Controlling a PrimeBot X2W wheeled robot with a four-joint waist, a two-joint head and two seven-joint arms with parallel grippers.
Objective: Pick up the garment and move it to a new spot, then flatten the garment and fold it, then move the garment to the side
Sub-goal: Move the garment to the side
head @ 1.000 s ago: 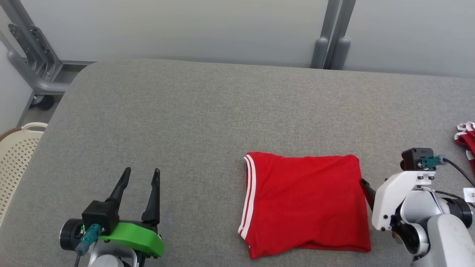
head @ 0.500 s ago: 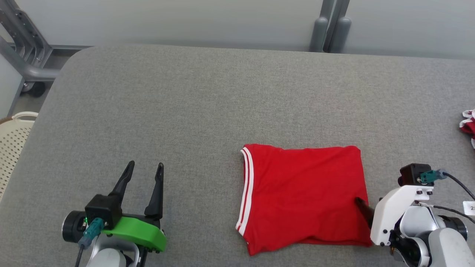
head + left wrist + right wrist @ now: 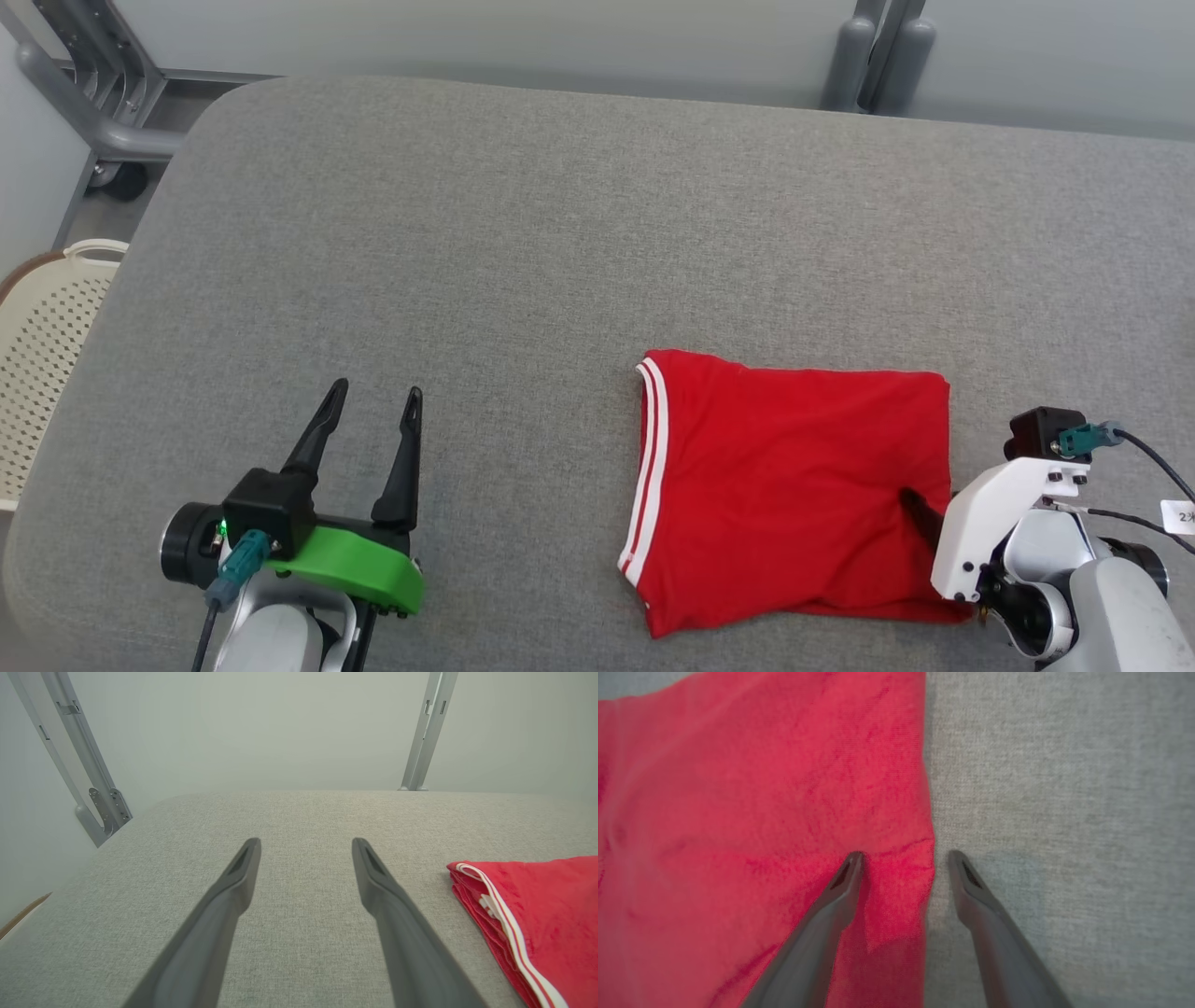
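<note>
I read this as a robot test bay in a lab, not a home. The surface [image 3: 467, 233] is a grey fabric-covered slab with rounded corners, closed in along its far edge by plain pale panels [image 3: 560, 37] and grey metal posts [image 3: 878, 65]. Off its far left corner stands a tubular frame [image 3: 131, 145] on a caster [image 3: 119, 179]. A perforated basket [image 3: 47, 345] sits beside the left edge.

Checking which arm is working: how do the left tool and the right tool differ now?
The left tool is over bare table, apart from the red garment; the right tool straddles the garment's right edge, one finger on cloth, the other over table. The left tool has a green mount; the right tool a white mount. Both are open.
</note>
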